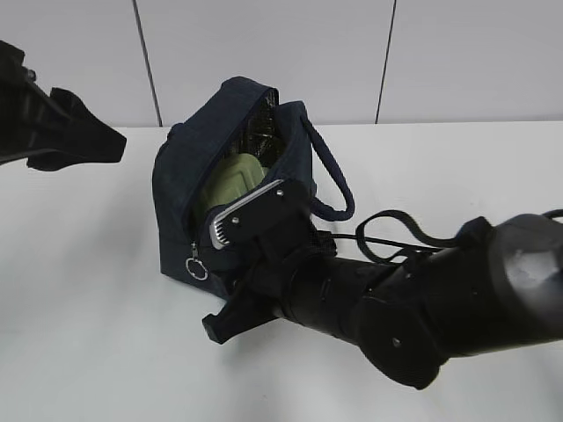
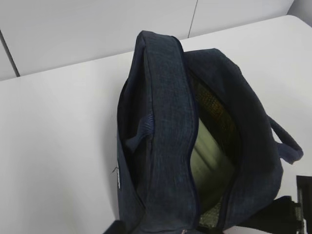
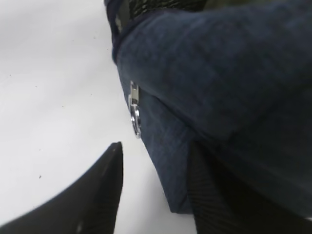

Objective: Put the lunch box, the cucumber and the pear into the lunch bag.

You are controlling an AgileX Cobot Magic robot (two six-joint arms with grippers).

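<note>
The dark navy lunch bag (image 1: 176, 220) stands open on the white table. It also shows in the left wrist view (image 2: 161, 122) and the right wrist view (image 3: 219, 73). The sage-green lid of the lunch box (image 1: 230, 180) shows inside it, and again from above (image 2: 209, 156). The cucumber and the pear are hidden or out of view. My right gripper (image 1: 220, 277) is open at the bag's front corner (image 3: 156, 146): one finger is on the table side, the other against the bag. My left gripper (image 1: 88, 132) hovers up at the left, apart from the bag.
The silver ring pull (image 1: 195, 268) hangs at the bag's front, close to my right gripper (image 3: 135, 117). The loop handle (image 1: 330, 176) hangs over the bag's right side. Black cable loops (image 1: 396, 229) lie by the right arm. A grey wall stands behind the table.
</note>
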